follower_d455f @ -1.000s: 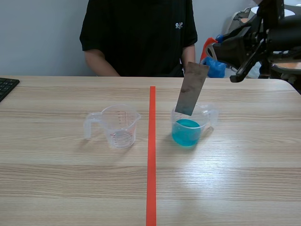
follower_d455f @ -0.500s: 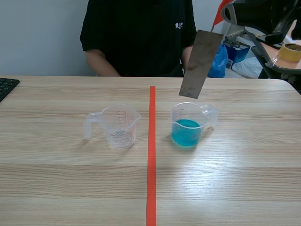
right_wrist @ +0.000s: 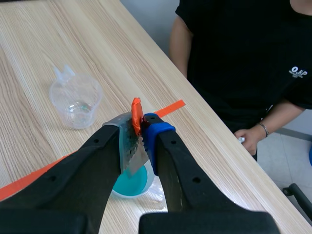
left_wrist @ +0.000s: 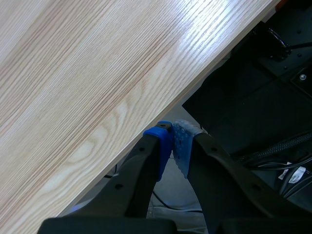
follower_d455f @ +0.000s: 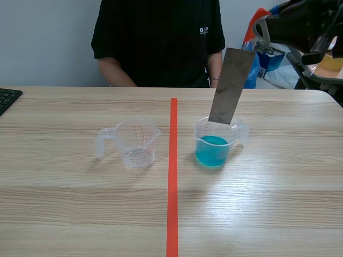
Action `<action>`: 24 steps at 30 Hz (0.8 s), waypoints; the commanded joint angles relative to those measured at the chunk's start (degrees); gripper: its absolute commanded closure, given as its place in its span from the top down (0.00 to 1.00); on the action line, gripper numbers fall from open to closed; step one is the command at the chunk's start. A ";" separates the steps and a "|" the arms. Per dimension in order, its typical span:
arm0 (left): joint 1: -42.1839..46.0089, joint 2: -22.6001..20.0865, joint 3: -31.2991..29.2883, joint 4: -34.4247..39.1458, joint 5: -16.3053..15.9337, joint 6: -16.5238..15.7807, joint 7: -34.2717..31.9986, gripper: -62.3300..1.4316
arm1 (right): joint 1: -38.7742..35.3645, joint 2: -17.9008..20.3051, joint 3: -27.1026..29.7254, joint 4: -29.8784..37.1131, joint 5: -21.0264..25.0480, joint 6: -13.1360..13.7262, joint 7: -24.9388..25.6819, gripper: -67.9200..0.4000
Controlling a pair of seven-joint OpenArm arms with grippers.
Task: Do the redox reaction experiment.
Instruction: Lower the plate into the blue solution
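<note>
My right gripper (follower_d455f: 257,32) is raised at the far right and shut on an orange clip that holds a grey metal plate (follower_d455f: 230,85). The plate hangs tilted, its lower end at the rim of a clear beaker with blue liquid (follower_d455f: 213,143). In the right wrist view the clip sits between the fingers of the right gripper (right_wrist: 139,124), with the plate hanging below and the blue beaker (right_wrist: 129,185) under it. An empty clear beaker (follower_d455f: 136,142) stands left of the tape line. My left gripper (left_wrist: 173,144) is shut on nothing, over the table's edge.
A person in a black shirt (follower_d455f: 158,40) sits across the table, one hand (right_wrist: 248,139) resting near the far edge. A black keyboard (follower_d455f: 7,98) lies at the far left. The orange-red tape line (follower_d455f: 172,176) runs down the middle of the wooden table (follower_d455f: 80,209).
The plate stood lower in the blue beaker, was lifted clear above it, and has now come down slightly and to the right, reaching the rim again. The beakers have not moved.
</note>
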 commanded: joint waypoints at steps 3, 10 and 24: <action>-0.17 -0.48 -0.42 0.98 -0.42 0.07 -0.72 0.08 | 0.98 -0.55 -0.02 -1.22 -1.31 0.33 2.08 0.02; -0.17 -0.48 -0.42 0.98 -0.42 0.07 -0.72 0.08 | 1.01 -4.39 -0.72 -4.76 -5.81 0.33 3.61 0.02; -0.17 -0.48 -0.42 0.98 -0.42 0.07 -0.72 0.08 | 1.03 -10.25 -5.73 -14.75 -18.47 0.33 11.58 0.02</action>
